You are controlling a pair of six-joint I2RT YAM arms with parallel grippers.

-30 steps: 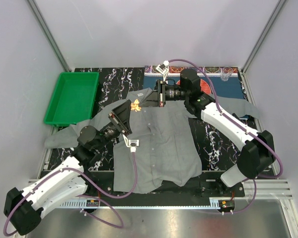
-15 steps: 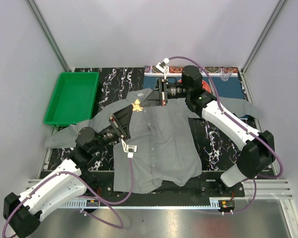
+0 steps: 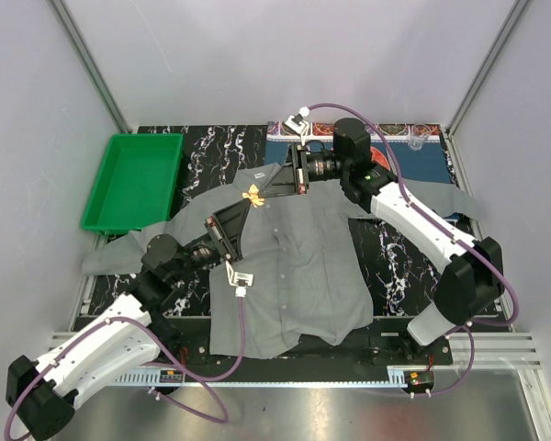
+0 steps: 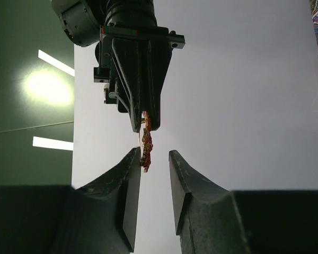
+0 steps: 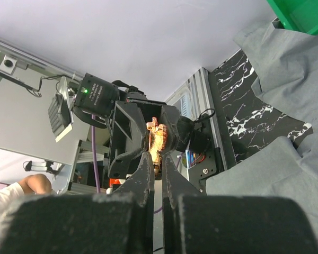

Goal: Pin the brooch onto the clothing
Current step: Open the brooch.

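Pinching the gold brooch point(image 3: 253, 196) by one end, the right gripper point(image 3: 260, 191) is clamped on it above the grey shirt point(image 3: 294, 266), near the collar. The left gripper point(image 4: 155, 154) stands part-open astride its other end. Light, rigid, probably delicate: grip its flat faces.

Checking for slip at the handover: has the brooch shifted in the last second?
No. The brooch keeps the same spot against the green tray, pinched in the right end effector.
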